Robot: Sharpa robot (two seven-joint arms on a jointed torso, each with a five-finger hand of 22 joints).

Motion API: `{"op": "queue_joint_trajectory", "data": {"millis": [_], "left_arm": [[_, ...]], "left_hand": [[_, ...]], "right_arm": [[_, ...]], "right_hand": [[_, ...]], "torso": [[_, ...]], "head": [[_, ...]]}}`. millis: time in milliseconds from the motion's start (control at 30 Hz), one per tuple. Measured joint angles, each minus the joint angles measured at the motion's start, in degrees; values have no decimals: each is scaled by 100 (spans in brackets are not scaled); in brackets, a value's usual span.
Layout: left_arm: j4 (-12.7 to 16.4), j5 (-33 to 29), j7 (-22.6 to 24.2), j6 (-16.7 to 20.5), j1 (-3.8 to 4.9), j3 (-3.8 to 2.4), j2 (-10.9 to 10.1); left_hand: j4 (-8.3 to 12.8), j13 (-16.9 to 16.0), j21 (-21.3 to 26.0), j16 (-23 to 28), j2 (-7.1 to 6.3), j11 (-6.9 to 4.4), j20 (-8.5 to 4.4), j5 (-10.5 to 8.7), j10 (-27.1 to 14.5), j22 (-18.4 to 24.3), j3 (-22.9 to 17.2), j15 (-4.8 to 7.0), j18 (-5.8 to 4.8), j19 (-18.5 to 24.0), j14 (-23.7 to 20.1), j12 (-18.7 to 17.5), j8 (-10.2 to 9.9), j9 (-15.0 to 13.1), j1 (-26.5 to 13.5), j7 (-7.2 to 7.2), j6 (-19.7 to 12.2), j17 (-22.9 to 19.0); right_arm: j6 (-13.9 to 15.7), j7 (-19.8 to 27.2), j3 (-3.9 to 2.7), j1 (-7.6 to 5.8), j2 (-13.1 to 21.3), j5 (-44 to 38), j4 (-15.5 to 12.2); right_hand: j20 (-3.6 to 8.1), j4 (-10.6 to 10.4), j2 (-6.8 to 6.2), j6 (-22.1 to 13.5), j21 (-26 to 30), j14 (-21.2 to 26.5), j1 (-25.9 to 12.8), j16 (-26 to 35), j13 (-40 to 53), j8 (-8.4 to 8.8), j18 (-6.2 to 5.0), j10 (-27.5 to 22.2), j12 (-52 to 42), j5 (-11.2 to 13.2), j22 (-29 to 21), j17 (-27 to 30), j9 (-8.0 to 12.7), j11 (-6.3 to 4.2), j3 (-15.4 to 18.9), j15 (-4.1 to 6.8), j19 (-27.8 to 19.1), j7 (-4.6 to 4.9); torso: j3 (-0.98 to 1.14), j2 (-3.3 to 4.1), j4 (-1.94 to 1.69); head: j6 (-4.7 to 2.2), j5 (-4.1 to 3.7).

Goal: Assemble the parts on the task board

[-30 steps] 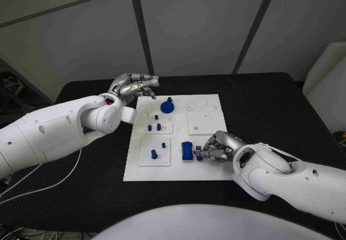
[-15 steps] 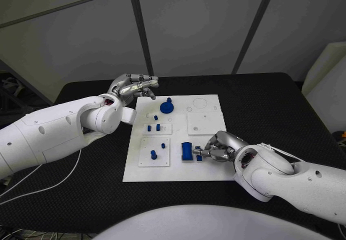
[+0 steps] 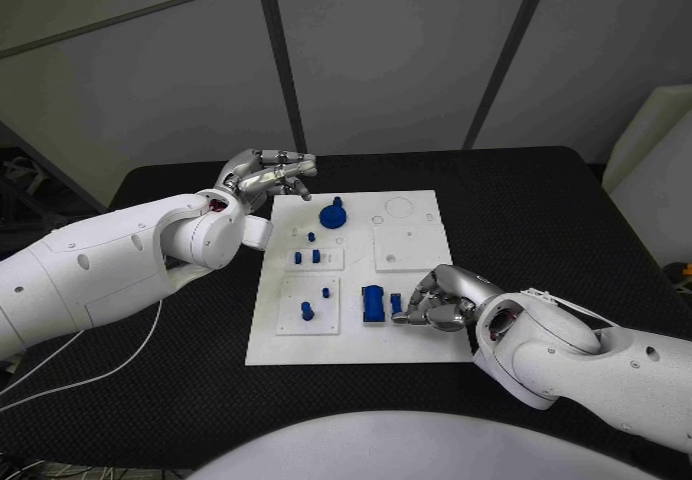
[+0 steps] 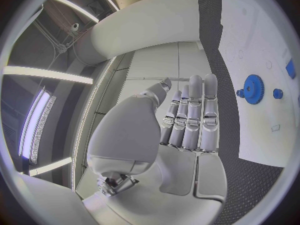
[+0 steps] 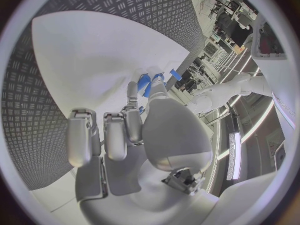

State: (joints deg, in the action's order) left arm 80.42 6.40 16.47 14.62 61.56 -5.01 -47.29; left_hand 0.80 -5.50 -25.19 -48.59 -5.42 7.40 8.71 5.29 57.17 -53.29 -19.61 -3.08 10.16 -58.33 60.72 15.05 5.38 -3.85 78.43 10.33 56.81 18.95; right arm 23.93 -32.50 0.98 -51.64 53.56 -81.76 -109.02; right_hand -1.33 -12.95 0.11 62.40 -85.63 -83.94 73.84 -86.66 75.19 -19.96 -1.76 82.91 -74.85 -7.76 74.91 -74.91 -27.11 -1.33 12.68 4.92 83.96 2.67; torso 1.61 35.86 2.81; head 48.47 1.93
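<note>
The white task board (image 3: pixel 346 345) lies in the middle of the black desk (image 3: pixel 548 210). Standing in it are a blue gear (image 3: pixel 333 214) near the far edge, small blue pegs (image 3: pixel 307 257) in the middle plate, two more pegs (image 3: pixel 307 308) in the near-left plate, and a tall blue block (image 3: pixel 374 303) near the front.

The right hand (image 3: pixel 433 300) hovers over the board just beside that block, its fingertips pinching a small blue part (image 3: pixel 395 301) next to it.

The left hand (image 3: pixel 267 172) hovers over the desk by the board's far-left corner, fingers curled together, holding nothing, well apart from the gear.
</note>
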Motion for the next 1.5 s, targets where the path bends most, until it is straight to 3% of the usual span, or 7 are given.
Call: {"op": "queue_joint_trajectory", "data": {"millis": [733, 1033, 1233, 1300, 1400, 1433, 1500], "left_arm": [[-1, 0, -3, -7, -1, 1, -2], [2, 0, -4, -8, -1, 1, -10], [3, 0, -5, -9, -1, 1, -10], [1, 0, -6, -9, -3, 1, -7], [-6, 0, -6, -9, -6, 15, -4], [-8, 0, -6, -9, -14, 26, -4], [-13, 0, -6, -9, -36, 53, -6]], "left_hand": [[0, 0, 0, 0, 0, 0, 0, 0, 0, 0, 0, 0, 0, 0, 0, 0, 0, 0, 0, 0, 0, 0], [0, 0, 0, 0, 0, 0, 0, 0, 0, 0, 0, 0, 0, 0, 0, 0, 0, 0, 0, 0, 0, 0], [0, 0, 0, 0, 0, 0, 0, 0, 0, 0, 0, 0, 0, 0, 0, 0, 0, 0, 0, 0, 0, 0], [0, 1, 0, 0, 0, 0, 0, 0, 0, 0, 0, 0, 0, 0, 0, 0, 0, 0, 0, 0, 0, -2], [-1, 11, 0, -23, 0, -20, 0, 0, -20, 8, 34, -3, 0, 0, -3, 37, 0, 0, 0, 0, 0, -28], [-8, 11, 2, -23, 0, -12, 0, 0, -28, 8, 41, -21, 0, 0, -21, 37, 0, 0, 0, 0, 0, -29], [-35, 15, 72, -10, 7, 1, 40, 0, -42, 36, 69, -24, 0, 41, -101, 71, 0, 0, -7, 0, 0, -69]], "right_arm": [[-100, 54, -8, -5, -186, -114, 385], [-102, 71, -5, -5, -207, -141, 389], [-65, 139, 1, 3, -55, -102, 248], [-26, 249, -3, 3, 26, 21, 210], [33, 545, -114, 9, 96, 447, 259], [63, 744, -159, -6, 106, 728, 329], [103, 1110, -192, -62, 106, 1249, 493]], "right_hand": [[0, 0, 121, 13, 0, 0, 119, 0, -4, -63, 0, 20, -27, 12, 0, 0, -34, -21, 0, -1, 0, -10], [0, -1, 159, 11, 0, 0, 156, 1, 30, -62, 0, 20, -54, 0, 0, 0, -5, -21, 0, -2, 0, -10], [0, -117, 188, -67, 0, -1, 121, 1, 200, -61, 0, 20, 42, -420, 0, 0, -25, -20, 149, -2, 0, 8], [0, -190, 146, -183, 117, -1, 39, 96, 242, 14, 0, -62, 210, -522, 0, 0, -5, 27, 222, -3, 0, 54], [-22, -218, 144, -455, 389, -11, 36, 315, 99, 186, 0, -349, 728, -521, -1, 0, 72, 120, 250, -75, 12, 159], [-58, -218, 196, -512, 459, -19, 90, 369, -47, 231, 0, -402, 840, -521, -1, 0, 93, 156, 250, -85, 9, 194], [-130, -174, 245, -608, 715, -10, 246, 567, -151, 323, -113, -594, 1092, -572, 0, 0, 136, 199, 209, -135, -48, 256]], "torso": [[-1, 14, -16], [-1, 7, -13], [-1, -2, 2], [-2, -7, 3], [-1, -21, 3], [1, -27, 4], [9, -46, 5]], "head": [[42, 21], [58, 41], [42, 34], [27, 26], [-18, 24], [-36, 24], [-66, 18]]}}
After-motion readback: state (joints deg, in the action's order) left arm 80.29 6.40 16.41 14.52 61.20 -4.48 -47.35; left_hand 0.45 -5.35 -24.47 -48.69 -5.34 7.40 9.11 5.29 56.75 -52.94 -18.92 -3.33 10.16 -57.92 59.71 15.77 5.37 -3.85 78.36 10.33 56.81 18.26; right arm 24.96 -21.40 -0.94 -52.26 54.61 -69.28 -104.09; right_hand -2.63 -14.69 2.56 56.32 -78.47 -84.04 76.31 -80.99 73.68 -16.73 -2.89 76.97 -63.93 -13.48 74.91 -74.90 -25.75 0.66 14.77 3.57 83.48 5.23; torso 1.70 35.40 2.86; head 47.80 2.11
